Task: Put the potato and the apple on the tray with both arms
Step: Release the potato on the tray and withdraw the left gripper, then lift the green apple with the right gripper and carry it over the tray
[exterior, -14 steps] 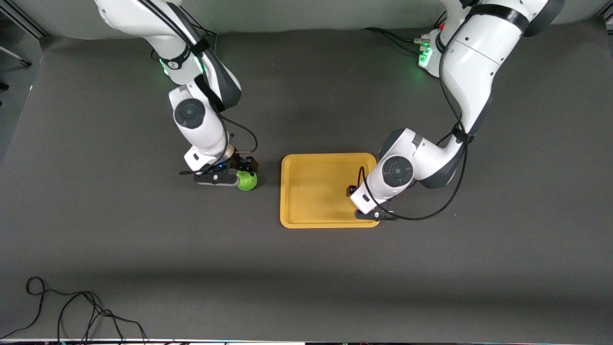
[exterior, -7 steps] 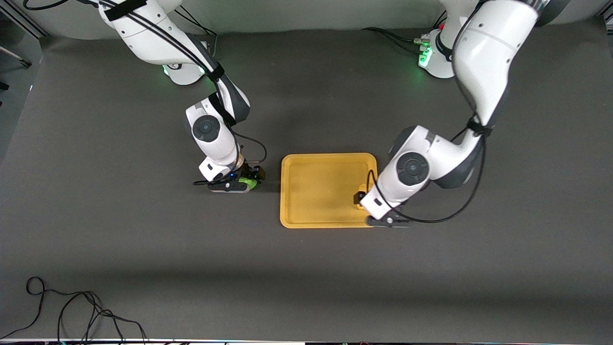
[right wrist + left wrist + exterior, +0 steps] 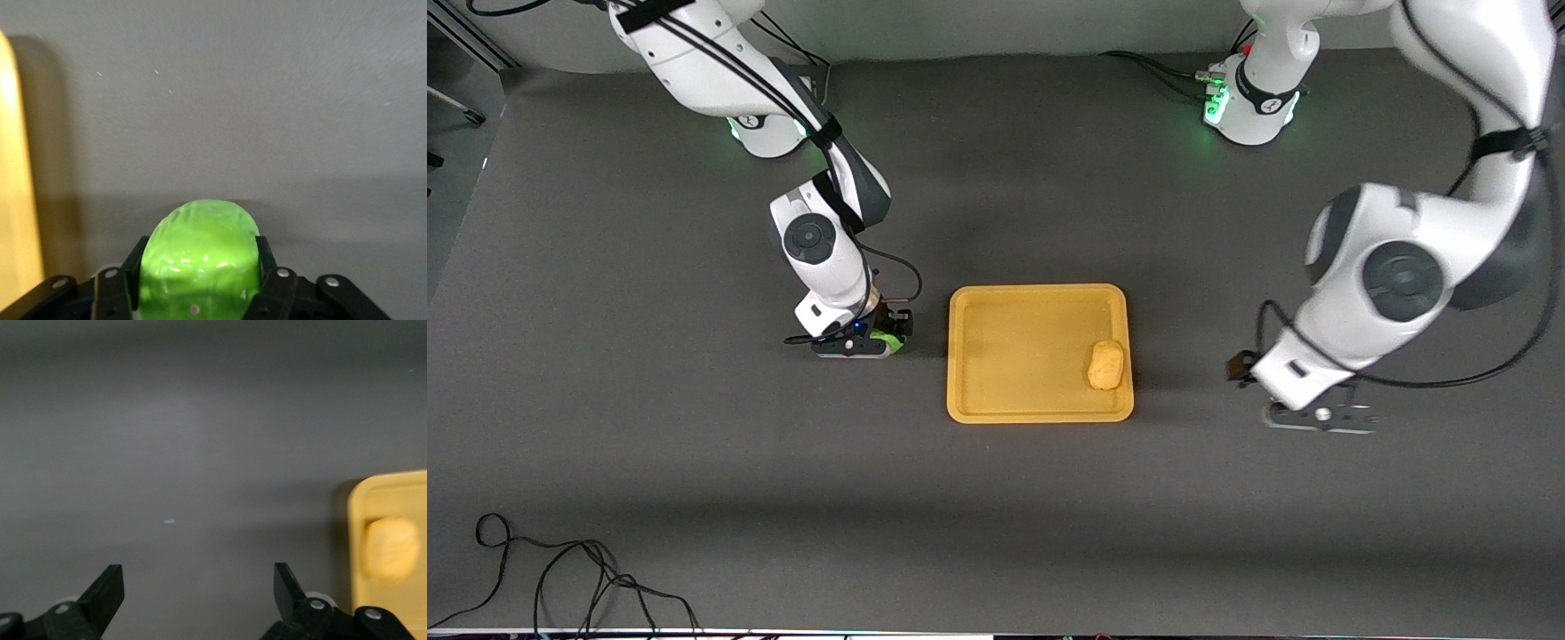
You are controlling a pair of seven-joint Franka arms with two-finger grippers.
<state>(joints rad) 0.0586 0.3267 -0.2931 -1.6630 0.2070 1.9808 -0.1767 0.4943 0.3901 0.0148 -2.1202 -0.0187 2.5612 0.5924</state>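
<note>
The yellow-orange potato lies on the orange-yellow tray, close to the rim at the left arm's end; both also show in the left wrist view, the potato on the tray. My left gripper is open and empty, up over bare table beside the tray toward the left arm's end. My right gripper is shut on the green apple, low over the table beside the tray's rim at the right arm's end. The right wrist view shows the apple pinched between the black fingers.
The table is a dark grey mat. A loose black cable lies at the corner nearest the front camera, toward the right arm's end. The tray's rim shows in the right wrist view.
My left gripper has let the potato go on the tray and drawn up and away toward its own end. My right gripper has closed on the apple and shifted a little toward the tray.
</note>
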